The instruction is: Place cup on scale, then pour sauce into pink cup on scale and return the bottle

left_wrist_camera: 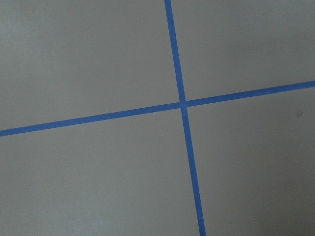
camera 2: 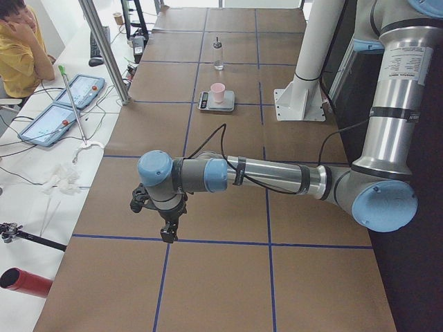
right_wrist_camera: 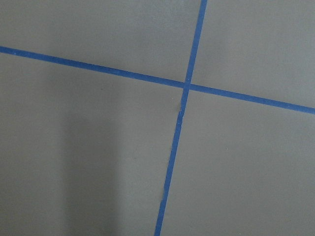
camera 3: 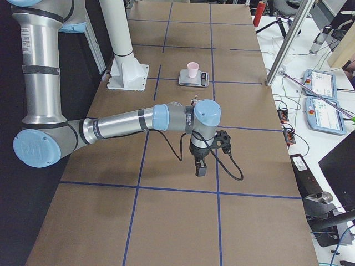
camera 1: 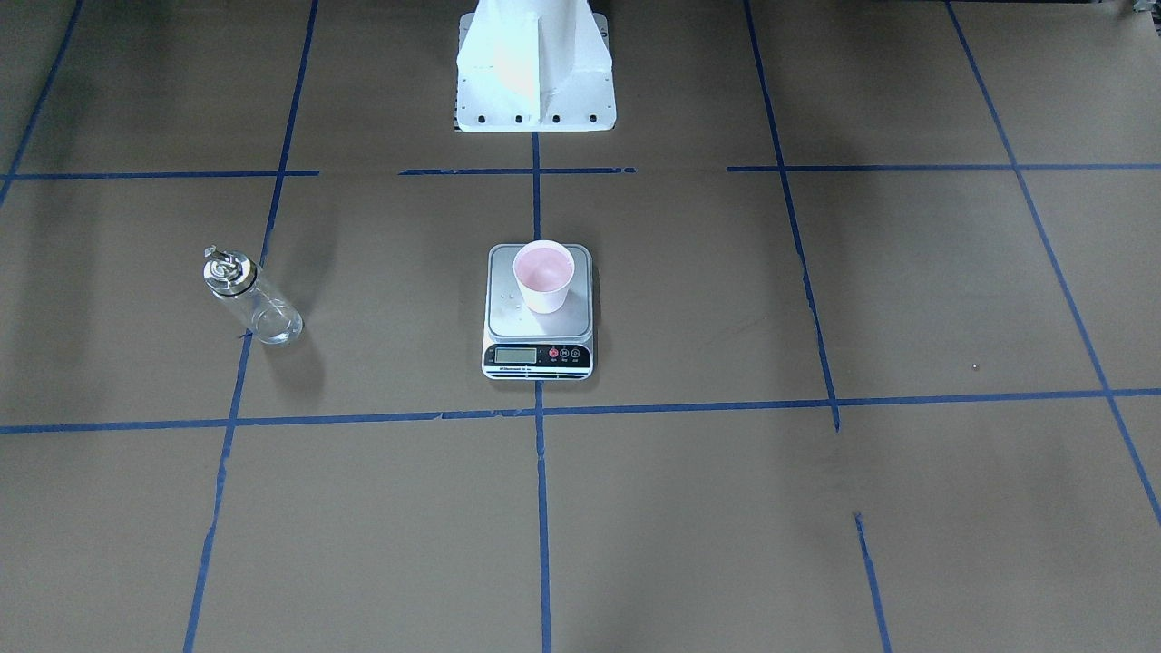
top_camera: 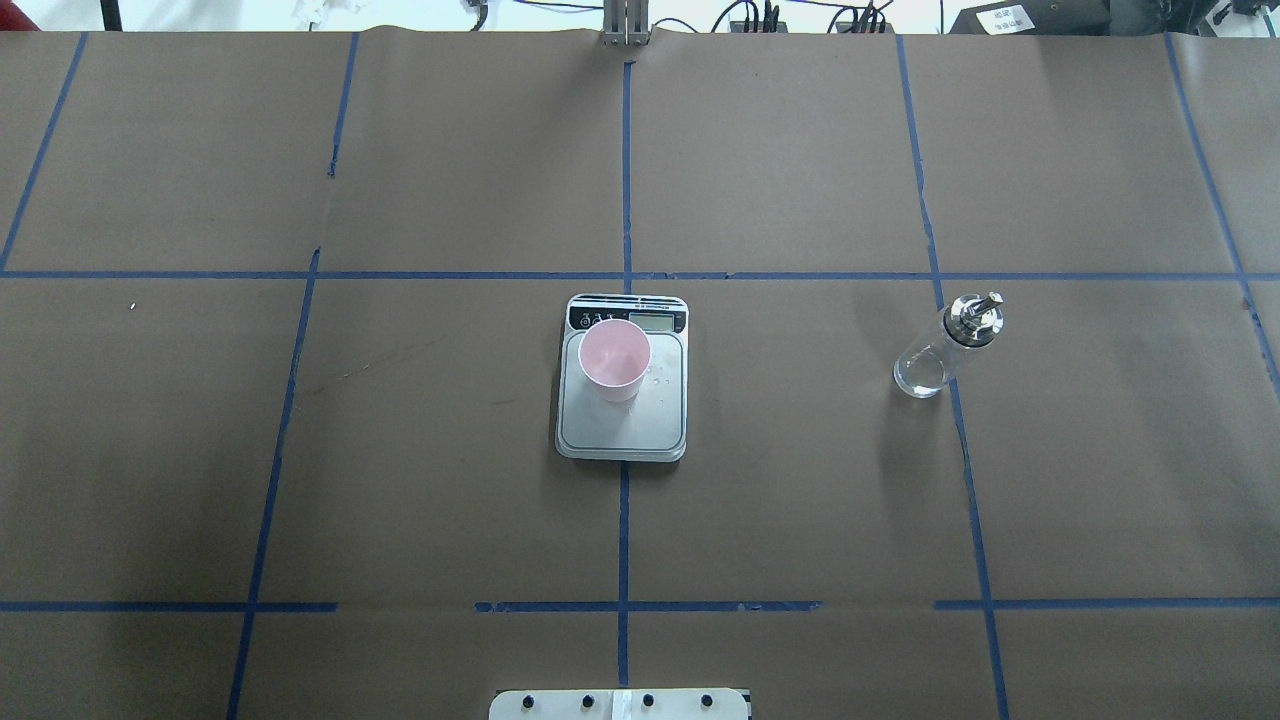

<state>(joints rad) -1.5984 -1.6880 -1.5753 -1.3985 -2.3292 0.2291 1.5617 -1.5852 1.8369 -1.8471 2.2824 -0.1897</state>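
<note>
The pink cup [camera 1: 543, 277] [top_camera: 614, 360] stands upright on the scale [camera 1: 508, 313] [top_camera: 640, 425], toward the display end of its silver plate. A few small droplets lie on the plate beside it. The clear glass bottle [camera 1: 251, 299] [top_camera: 945, 345] with a silver pourer cap stands upright on the table, well off to the robot's right of the scale. I cannot make out the sauce in the bottle or cup. My left gripper [camera 2: 168, 235] and right gripper [camera 3: 200, 170] hang over the table's two ends, far from these things. Whether they are open or shut I cannot tell.
Brown paper with a blue tape grid covers the table. The white robot pedestal [camera 1: 535, 73] stands behind the scale. A person [camera 2: 17, 41] sits by a side table with tablets [camera 2: 59, 114] and cables. A red cylinder [camera 2: 24, 282] lies at that table's near end.
</note>
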